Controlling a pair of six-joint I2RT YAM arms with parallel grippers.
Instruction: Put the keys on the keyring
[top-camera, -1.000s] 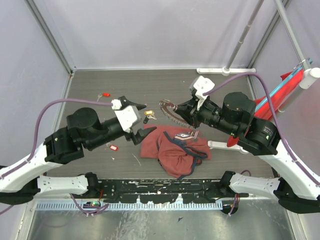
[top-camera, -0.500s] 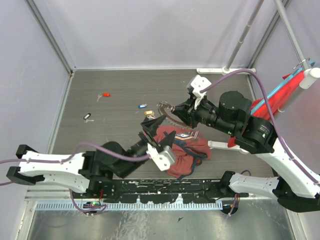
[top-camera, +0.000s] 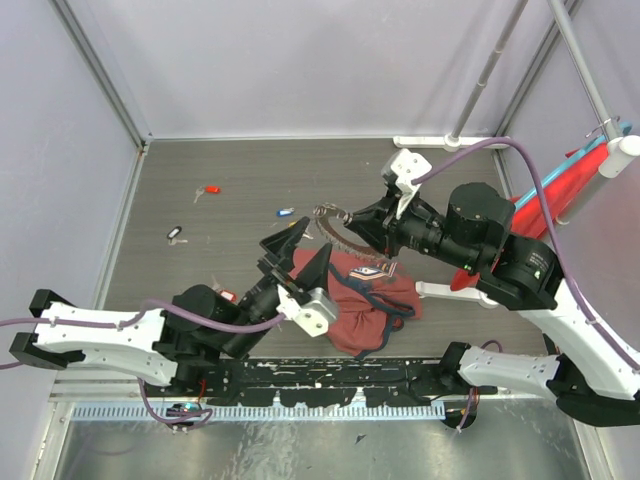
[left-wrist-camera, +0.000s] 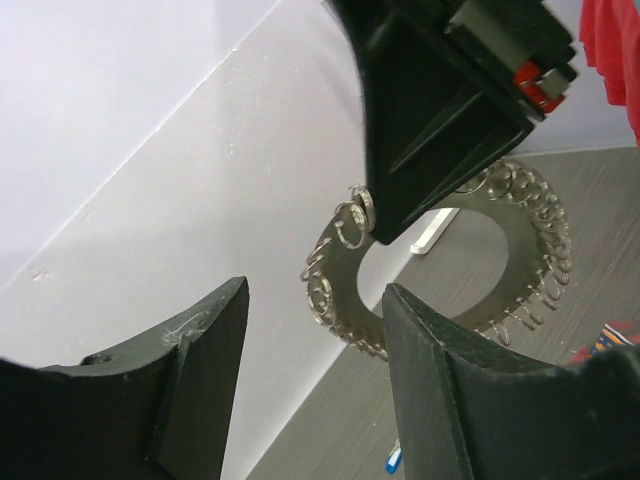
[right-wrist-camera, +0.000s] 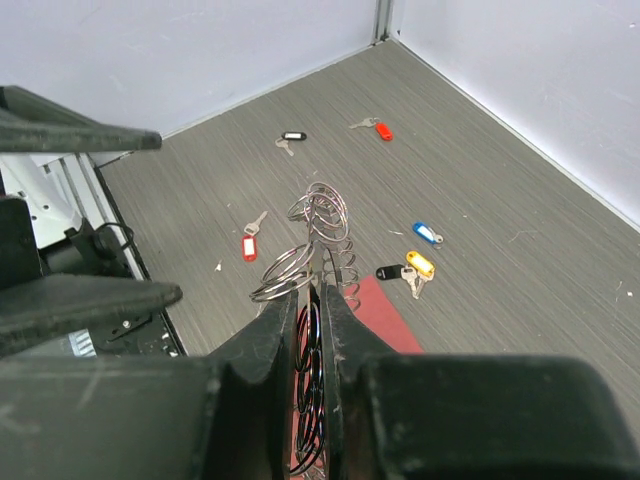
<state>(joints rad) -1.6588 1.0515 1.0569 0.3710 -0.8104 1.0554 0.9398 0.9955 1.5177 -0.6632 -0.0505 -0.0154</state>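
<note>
Top external: my right jaws clamp the keyring (top-camera: 331, 223); left jaws apart, empty; coloured keys (top-camera: 286, 211) all loose on the tabletop (top-camera: 250, 165).

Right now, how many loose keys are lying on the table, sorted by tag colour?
Red keys: 2
Black keys: 2
Blue keys: 1
Yellow keys: 1
Total: 6
</note>
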